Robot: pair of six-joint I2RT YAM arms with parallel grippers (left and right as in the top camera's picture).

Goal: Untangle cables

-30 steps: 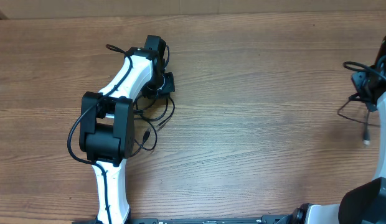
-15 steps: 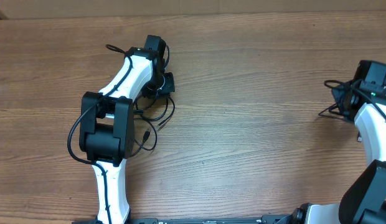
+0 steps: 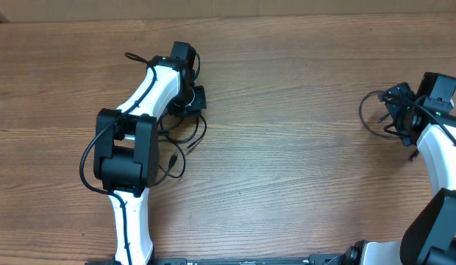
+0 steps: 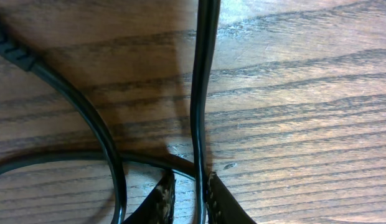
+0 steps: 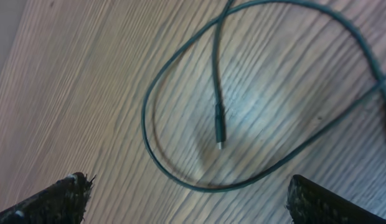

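- right arm (image 3: pixel 434 151): was at right table edge; now swung inward toward table centre and slightly toward near side.
- right gripper (image 3: pixel 401 112): jaws pinched together a second ago; now spread wide, fingertips at opposite lower corners of wrist view.
- cable (image 3: pixel 363 118): earlier bunched at gripper, plug end trailing toward near edge; now clear of both fingers, spread as loose loop on table (image 3: pixel 287 110) left of gripper.
- plug (image 5: pixel 219 129): now inside loop, on wood.
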